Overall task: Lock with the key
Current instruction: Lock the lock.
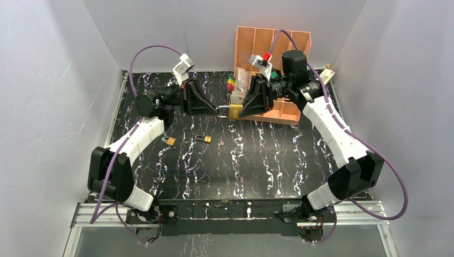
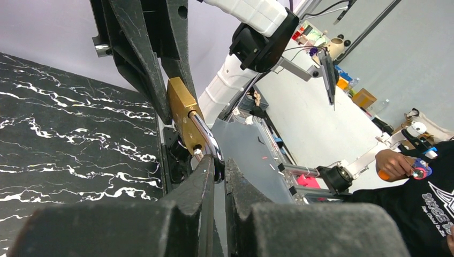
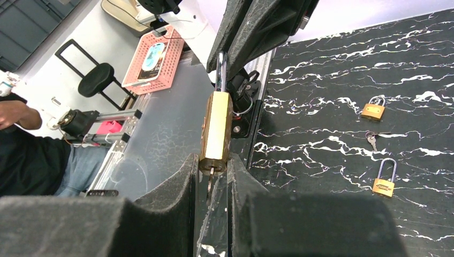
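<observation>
Step in hand: shackle grip. The large brass padlock (image 1: 234, 111) is held in the air above the black marbled table (image 1: 225, 166), between both arms. The left end effector (image 2: 218, 165) is clamped on its steel shackle (image 2: 206, 136). The right end effector (image 3: 212, 174) is closed at the keyway end, on the brass body around the small dark key (image 3: 209, 182), which is mostly hidden. The next move calls for working the body against the shackle, with the left grip rigid.

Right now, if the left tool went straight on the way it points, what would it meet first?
The brass padlock, whose shackle the left tool pinches; right behind it, the right tool gripping its far end.
</observation>
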Robot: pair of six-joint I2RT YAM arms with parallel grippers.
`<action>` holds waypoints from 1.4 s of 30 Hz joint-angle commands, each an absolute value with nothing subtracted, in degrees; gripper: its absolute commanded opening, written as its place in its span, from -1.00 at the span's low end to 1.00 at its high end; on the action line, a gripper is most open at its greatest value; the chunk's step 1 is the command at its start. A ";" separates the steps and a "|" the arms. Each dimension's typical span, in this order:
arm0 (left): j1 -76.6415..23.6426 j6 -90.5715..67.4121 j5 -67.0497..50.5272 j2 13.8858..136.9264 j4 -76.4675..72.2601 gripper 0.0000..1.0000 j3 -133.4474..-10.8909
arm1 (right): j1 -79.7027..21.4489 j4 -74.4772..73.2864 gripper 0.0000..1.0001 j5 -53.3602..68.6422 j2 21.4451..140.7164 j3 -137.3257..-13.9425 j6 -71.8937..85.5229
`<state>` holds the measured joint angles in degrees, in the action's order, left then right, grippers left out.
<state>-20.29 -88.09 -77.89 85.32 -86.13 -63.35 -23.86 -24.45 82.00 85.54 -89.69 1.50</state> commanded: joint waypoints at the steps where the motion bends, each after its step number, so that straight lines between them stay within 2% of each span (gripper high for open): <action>1: -21.40 -88.66 -75.16 83.36 -88.42 -1.00 -63.12 | -23.32 -23.20 -1.00 81.64 85.42 -92.55 1.14; 20: -24.76 -87.92 -72.47 84.70 -89.03 -1.00 -61.78 | -23.37 -21.52 -1.00 81.09 86.46 -93.01 2.10; 29: -25.51 -85.55 -68.58 87.36 -89.12 -1.00 -60.51 | -23.44 -13.70 -1.00 81.70 84.91 -89.04 7.82; 42: -27.12 -80.33 -64.04 90.06 -89.12 -1.00 -59.58 | -26.01 -9.97 -1.00 81.21 85.25 -86.47 9.73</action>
<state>-23.49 -84.99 -69.60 88.27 -88.47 -60.36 -21.80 -16.86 84.03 85.76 -87.26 7.79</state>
